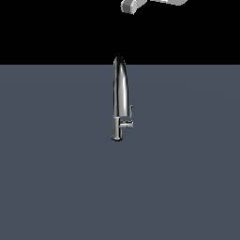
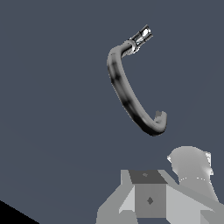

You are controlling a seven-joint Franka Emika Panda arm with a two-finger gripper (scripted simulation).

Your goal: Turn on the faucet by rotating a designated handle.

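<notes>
Surface: flat slate-grey ground [image 1: 56, 187] is stretching under everything, meeting a black backdrop [image 1: 47, 28] behind
Faucet: the faucet [image 1: 119, 93] is standing upright on the grey ground, well below my jaws and well apart from them; its chrome gooseneck is rising from a short cylindrical base and arching over at the top
Faucet from my wrist: I am looking down along the curved spout [image 2: 127, 96], with the bright base end lying farther from me than the arch
Handle: the handle [image 1: 127, 121] is sticking out sideways from the base toward the exterior view's right, its thin blade pointing up; it is nowhere near my jaws and nothing is touching it
My gripper: my gripper [image 1: 131, 5] is hanging high above the faucet, only partly inside the exterior view's top edge
Jaws: I cannot tell how wide they are standing; only grey housing is showing at my wrist, and they are holding nothing I can see
</notes>
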